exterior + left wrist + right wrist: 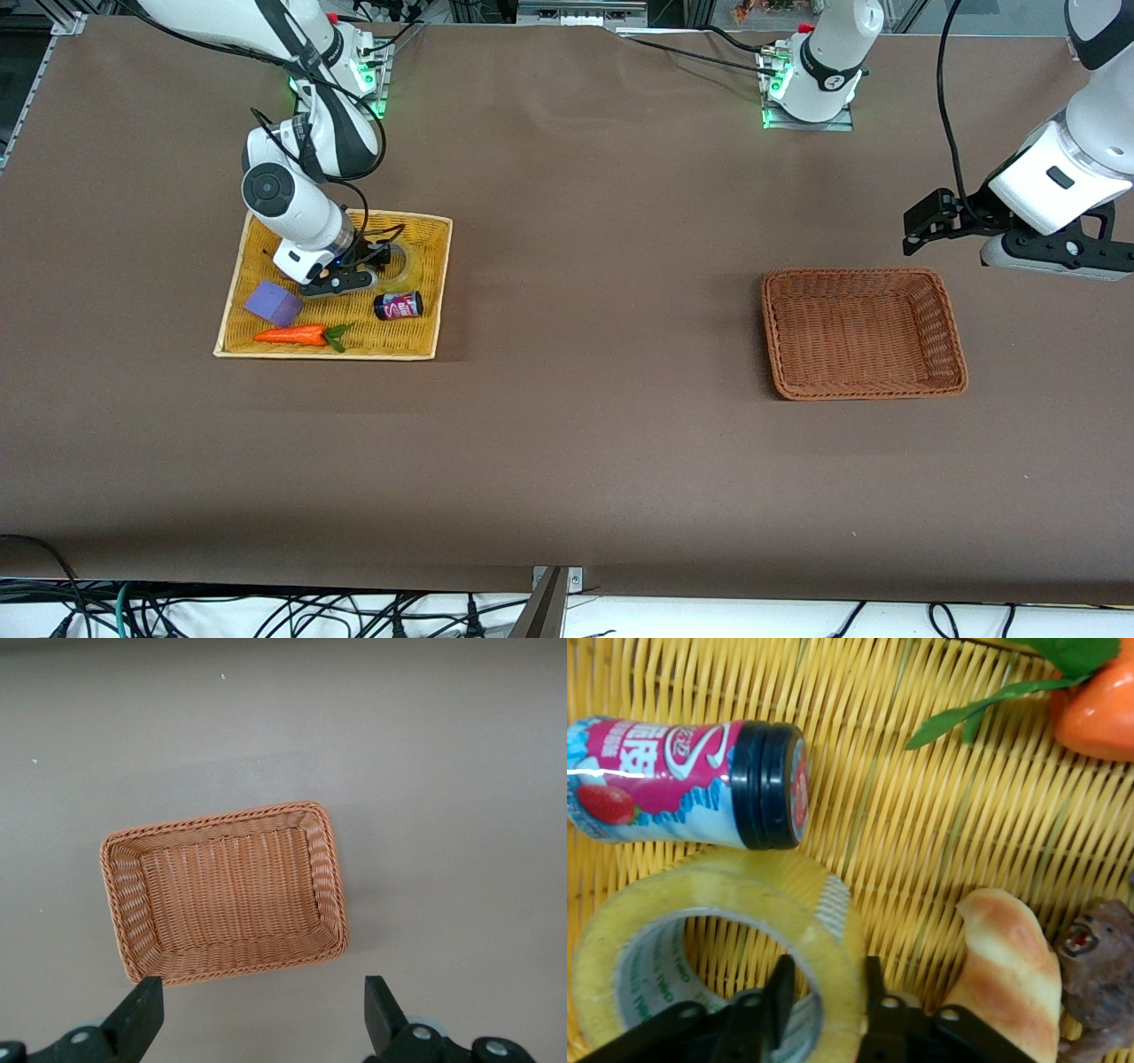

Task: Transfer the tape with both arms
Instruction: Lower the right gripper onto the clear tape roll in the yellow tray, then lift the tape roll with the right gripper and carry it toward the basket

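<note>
Tape [718, 930] lies flat in the yellow tray [416, 341] toward the right arm's end of the table, and the right gripper [824, 992] is down on it, jaws narrow with one finger inside the ring and one outside, closing on the roll's wall. Around it in the tray sit a purple block [273, 303], a toy carrot [297, 335], a small pink bottle [398, 305] lying on its side just beside the roll, a striped bread toy [1010, 966] and a little brown bear figure [1099, 966]. Toward the other end stands a brown wicker basket [864, 332] with nothing in it, and the left gripper [261, 1014] hangs above the table near it with jaws wide, waiting. By my reading the job is at its start: the roll looks about to be gripped, and the carry, the handover and the drop-off remain. A brown cloth [576, 443] covers the table, with cables [266, 616] bunched along its nearest edge.
</note>
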### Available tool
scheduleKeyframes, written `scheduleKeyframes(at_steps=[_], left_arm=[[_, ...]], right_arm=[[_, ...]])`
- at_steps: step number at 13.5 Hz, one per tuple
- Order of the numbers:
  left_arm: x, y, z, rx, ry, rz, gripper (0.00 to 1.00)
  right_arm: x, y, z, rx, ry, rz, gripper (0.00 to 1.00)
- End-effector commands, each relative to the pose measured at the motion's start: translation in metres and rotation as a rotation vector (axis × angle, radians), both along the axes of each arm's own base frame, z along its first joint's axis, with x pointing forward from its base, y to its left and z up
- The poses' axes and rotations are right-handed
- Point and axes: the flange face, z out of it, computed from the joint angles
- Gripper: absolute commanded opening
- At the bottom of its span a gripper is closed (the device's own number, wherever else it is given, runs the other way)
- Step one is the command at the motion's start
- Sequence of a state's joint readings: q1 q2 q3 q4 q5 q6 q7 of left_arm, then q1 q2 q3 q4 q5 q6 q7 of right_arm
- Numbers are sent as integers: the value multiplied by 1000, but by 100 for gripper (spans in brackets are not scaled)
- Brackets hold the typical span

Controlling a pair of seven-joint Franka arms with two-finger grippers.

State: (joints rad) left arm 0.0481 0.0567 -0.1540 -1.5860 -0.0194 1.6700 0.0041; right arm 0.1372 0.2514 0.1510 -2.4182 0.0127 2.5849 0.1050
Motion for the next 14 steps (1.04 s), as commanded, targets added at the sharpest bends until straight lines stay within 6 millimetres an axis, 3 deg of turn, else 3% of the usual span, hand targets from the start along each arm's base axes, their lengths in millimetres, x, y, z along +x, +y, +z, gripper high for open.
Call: scheduleKeyframes(at_steps=[1, 3, 6, 9, 11, 14], left_arm=[[1, 2, 9, 18, -7, -3, 100], [0, 1, 10, 19, -7, -3, 100], [2, 3, 8, 19, -4, -2, 100], [2, 4, 7, 21, -1, -2, 100], [2, 10, 6, 22, 5, 7, 100], [0, 10, 2, 22, 23, 7, 100]], right_arm=[[4, 0, 10, -4, -21, 7, 0], [20, 5, 30, -9, -6, 8, 0], [63, 22, 96, -24, 42, 13, 0], [83, 69, 153, -35, 55, 24, 0], [70, 127, 156, -46, 49, -12, 0], [41, 239, 153, -39, 31, -114, 0]])
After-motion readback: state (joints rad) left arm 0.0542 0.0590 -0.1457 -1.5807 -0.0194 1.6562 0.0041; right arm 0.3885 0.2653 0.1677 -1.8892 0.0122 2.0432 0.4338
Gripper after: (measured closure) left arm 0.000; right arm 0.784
